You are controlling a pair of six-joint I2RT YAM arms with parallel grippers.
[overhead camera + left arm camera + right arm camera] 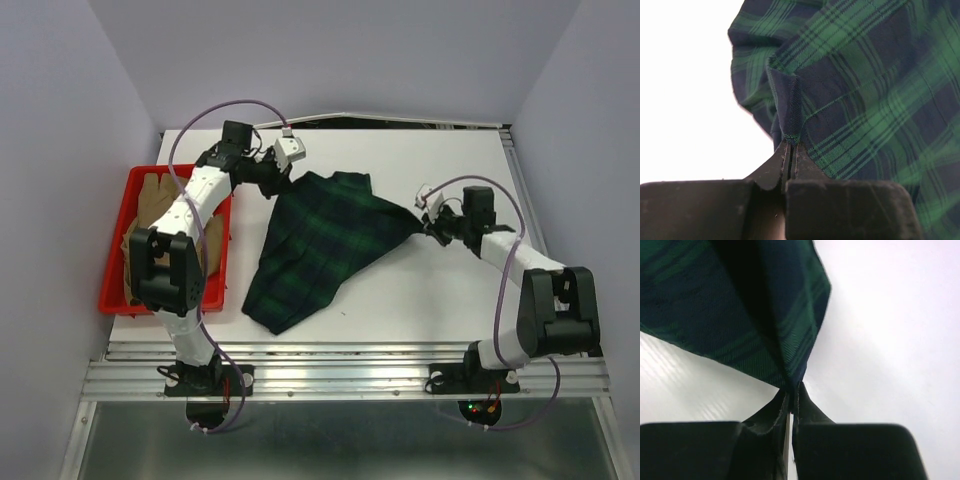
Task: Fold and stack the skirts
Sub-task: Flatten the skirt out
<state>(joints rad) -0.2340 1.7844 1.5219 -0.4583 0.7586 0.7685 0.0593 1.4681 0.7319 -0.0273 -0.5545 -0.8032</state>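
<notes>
The green plaid skirt [320,245] lies spread across the middle of the white desk [430,290], the left pincer [791,142] clamped tight on one corner and the right pincer [792,387] on the opposite one.

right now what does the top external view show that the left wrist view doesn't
Only the top view shows the whole plaid skirt against the white table, the right gripper pinching its right corner, and a red tray holding tan fabric. Only the left wrist view shows the fingertips closed tight on a bunched hem fold. Both show the left gripper gripping the skirt.
</notes>
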